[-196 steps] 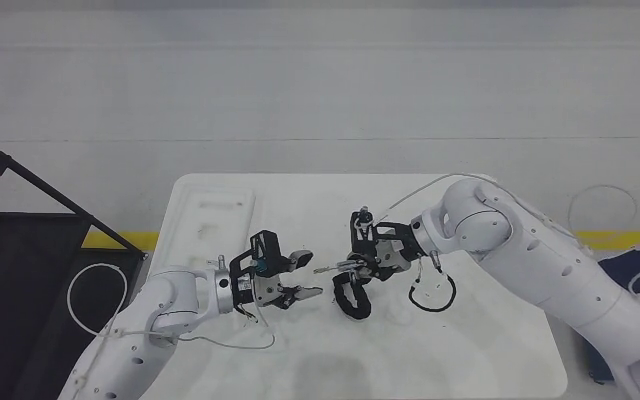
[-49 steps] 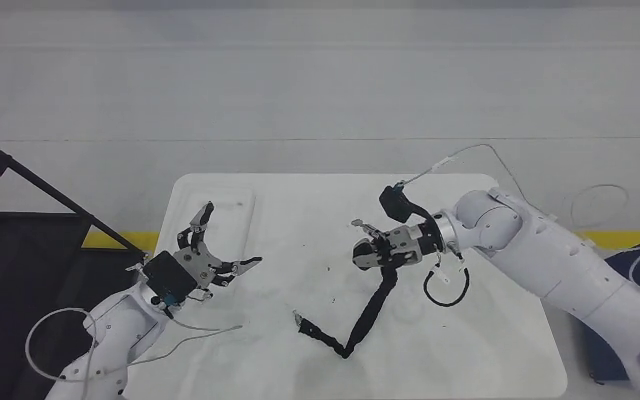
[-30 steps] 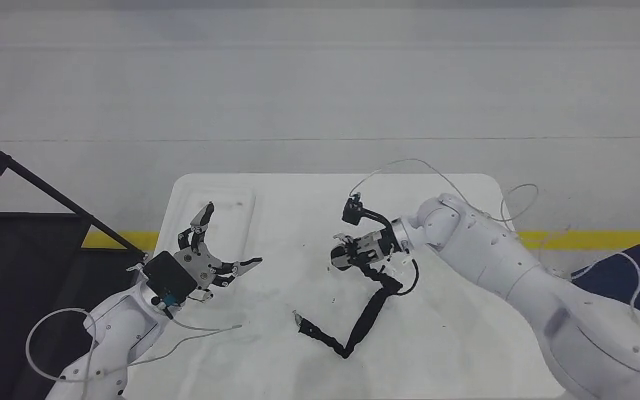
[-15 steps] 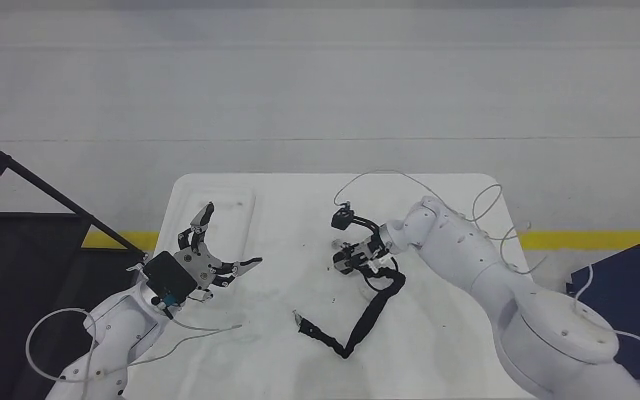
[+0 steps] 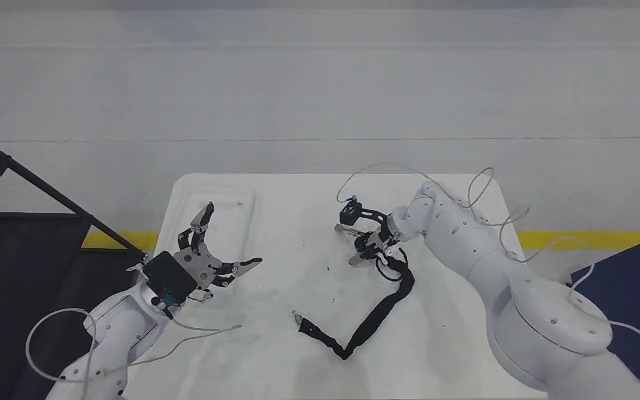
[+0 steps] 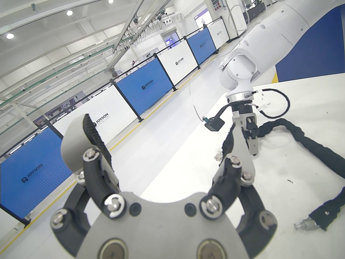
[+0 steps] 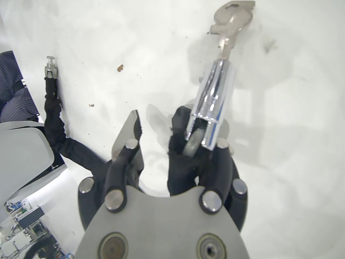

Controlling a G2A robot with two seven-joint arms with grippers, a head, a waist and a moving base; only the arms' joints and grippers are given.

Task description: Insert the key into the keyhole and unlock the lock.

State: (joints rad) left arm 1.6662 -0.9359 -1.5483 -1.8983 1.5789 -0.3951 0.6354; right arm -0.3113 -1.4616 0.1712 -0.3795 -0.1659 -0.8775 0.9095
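Note:
A black sleeved cable (image 5: 375, 315) lies on the white table (image 5: 460, 340). Its loose end with a metal pin (image 5: 296, 319) (image 7: 50, 65) (image 6: 303, 225) rests apart from the lock. The other end carries a chrome lock cylinder (image 7: 213, 98), and the key (image 7: 231, 20) sits in its keyhole. My right gripper (image 5: 362, 250) (image 7: 157, 119) is open and points down at the table. The cylinder leans against one finger, and the black sleeve's end lies in the gap between the fingers. My left gripper (image 5: 232, 238) (image 6: 159, 128) stands open and holds nothing, raised at the table's left side.
A shallow raised outline (image 5: 215, 205) marks the table's back left corner. Small dark specks (image 7: 120, 67) dot the surface near the lock. A thin wire (image 5: 200, 335) trails beside the left arm. Free room lies between the two arms.
The right arm swung in toward the table's middle, and its gripper now stands open with the lock cylinder and key down by the table. The left arm moved up and away to the left.

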